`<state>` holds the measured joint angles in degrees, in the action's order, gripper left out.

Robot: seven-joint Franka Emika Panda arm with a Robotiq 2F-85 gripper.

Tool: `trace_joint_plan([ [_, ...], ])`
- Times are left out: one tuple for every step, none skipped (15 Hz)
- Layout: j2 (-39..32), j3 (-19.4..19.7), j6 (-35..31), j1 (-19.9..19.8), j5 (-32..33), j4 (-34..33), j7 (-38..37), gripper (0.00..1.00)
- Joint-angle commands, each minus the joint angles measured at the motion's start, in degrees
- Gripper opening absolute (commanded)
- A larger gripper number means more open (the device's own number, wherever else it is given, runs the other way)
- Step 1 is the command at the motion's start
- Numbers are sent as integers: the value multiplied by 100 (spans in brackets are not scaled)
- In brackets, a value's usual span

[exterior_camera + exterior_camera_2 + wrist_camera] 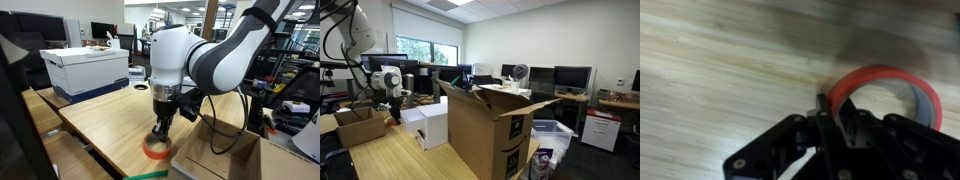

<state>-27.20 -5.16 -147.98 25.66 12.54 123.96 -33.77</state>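
Pinching hand (835, 108) on red ring (880, 72)

A light wood-grain tabletop (100, 115); a red tape ring (156, 147) lies flat on it near the front edge; a white lidded box (88, 68) stands at its far end.

This is an open-plan office that doubles as a robotics lab. In an exterior view, dark monitors (572, 77) line the far wall under a tiled ceiling with panel lights (448, 4), near a wide window (418, 50). A white file box (88, 68) and an open cardboard box (485, 130) sit by a wooden desk (100, 115), over which a white robot arm (200, 55) reaches.
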Motion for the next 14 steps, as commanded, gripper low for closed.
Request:
trace_joint_plan([
  [208,30,-26,17,-84,155,55,1],
  [230,26,-22,12,-87,157,60,3],
  [254,23,-17,1,-94,159,65,5],
  [269,30,-23,-1,-89,166,61,5],
  [283,28,-14,-12,-100,170,70,5],
  [299,33,-19,-15,-100,177,69,5],
  [302,36,-19,-18,-102,172,69,5],
  [327,31,-10,-26,-110,182,78,5],
  [351,30,7,-29,-110,179,85,5],
  [375,32,34,-24,-102,170,83,5],
  [408,25,55,-27,-104,167,94,5],
  [454,7,90,-38,-119,170,117,5],
  [497,-32,190,-59,-151,137,180,5],
  [526,-55,239,-74,-164,119,220,5],
])
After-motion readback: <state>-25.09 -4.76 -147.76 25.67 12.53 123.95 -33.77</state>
